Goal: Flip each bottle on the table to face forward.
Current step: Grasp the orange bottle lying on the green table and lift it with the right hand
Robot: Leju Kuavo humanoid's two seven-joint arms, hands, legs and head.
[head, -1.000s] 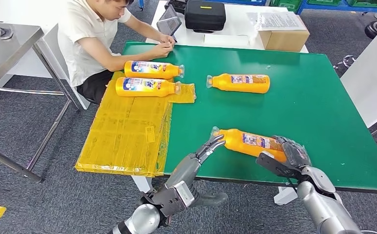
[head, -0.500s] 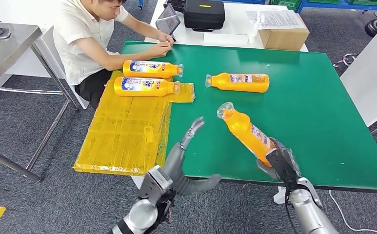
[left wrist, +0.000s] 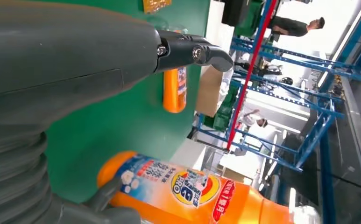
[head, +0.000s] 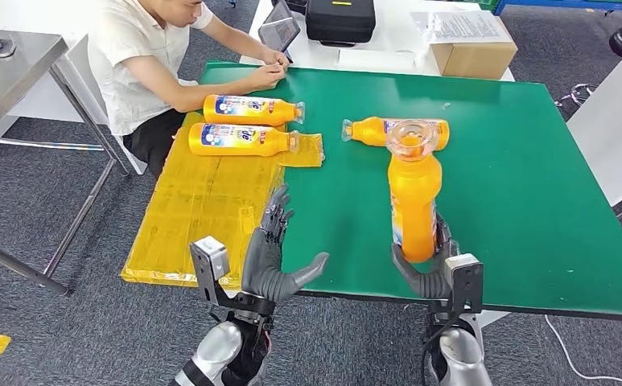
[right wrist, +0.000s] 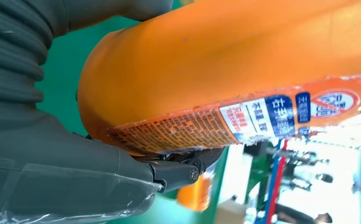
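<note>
Orange plastic bottle (head: 413, 205) with a clear cap is now lifted off the green table (head: 525, 185) and stands nearly upright in the right hand (head: 430, 269), cap pointing up toward the camera; a second ago it lay on its side at the near edge, and half a second ago it was only tilted. The right hand grips it around the base, fingers wrapped on both sides. In the right wrist view the small-print back label shows beside the hand, while the left wrist view catches the colourful front label, so the bottle is probably mid-turn rather than finished. The left hand (head: 273, 256) has drawn back from the bottle and hangs open above the table's near edge, fingers spread, holding nothing. Two more orange bottles (head: 247, 125) lie on the yellow plastic sheet (head: 203, 217) with front labels up, and another orange bottle (head: 372, 129) lies on the green table behind the lifted one. A seated person (head: 154, 64) rests hands at the far corner.
</note>
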